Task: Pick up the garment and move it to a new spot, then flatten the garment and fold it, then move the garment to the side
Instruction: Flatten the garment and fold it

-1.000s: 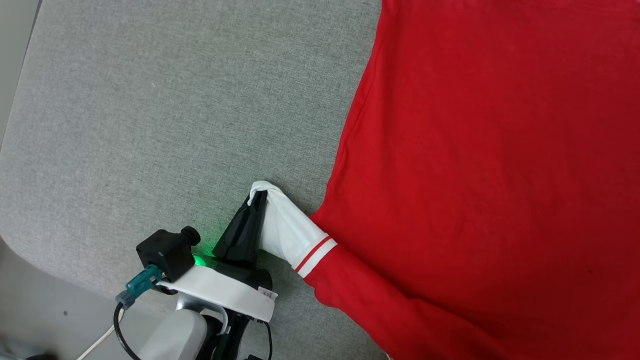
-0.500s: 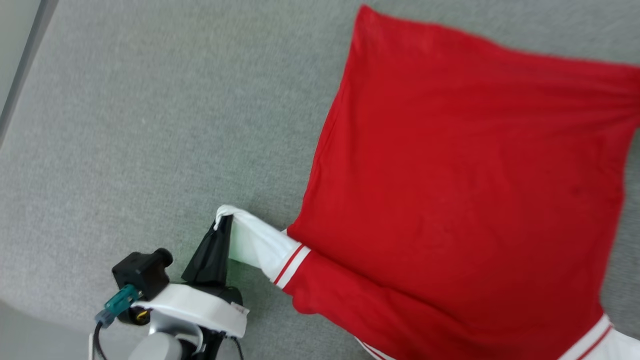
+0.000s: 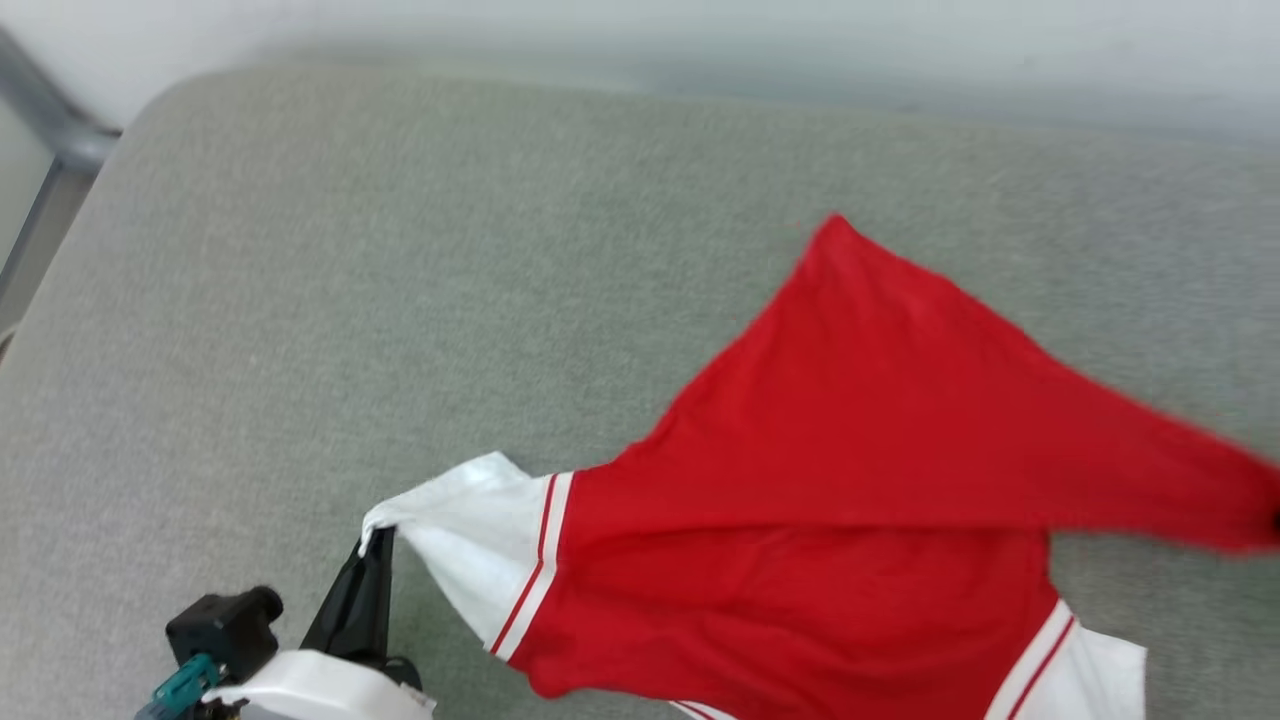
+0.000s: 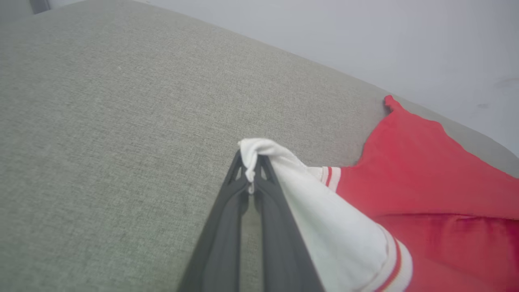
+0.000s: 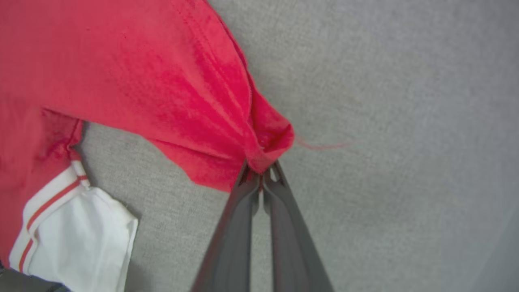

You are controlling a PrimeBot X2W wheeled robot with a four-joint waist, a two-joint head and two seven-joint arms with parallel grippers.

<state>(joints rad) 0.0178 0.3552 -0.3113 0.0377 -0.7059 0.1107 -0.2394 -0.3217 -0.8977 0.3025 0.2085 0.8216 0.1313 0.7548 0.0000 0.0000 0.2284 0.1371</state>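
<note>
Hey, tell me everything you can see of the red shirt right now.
The garment is a red T-shirt of soft, knit-looking cloth, with white sleeves joined to the body by red-and-white stripes. No print shows on the side facing up. It is partly lifted and stretched between two grips: the left tool is shut on the tip of one white sleeve, and the right tool is shut on a bunched red corner. The other sleeve rests on the grey fabric surface.

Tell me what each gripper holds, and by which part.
Both hold the garment: the left gripper pinches the tip of a white sleeve, the right gripper a bunched red corner of the body.
</note>
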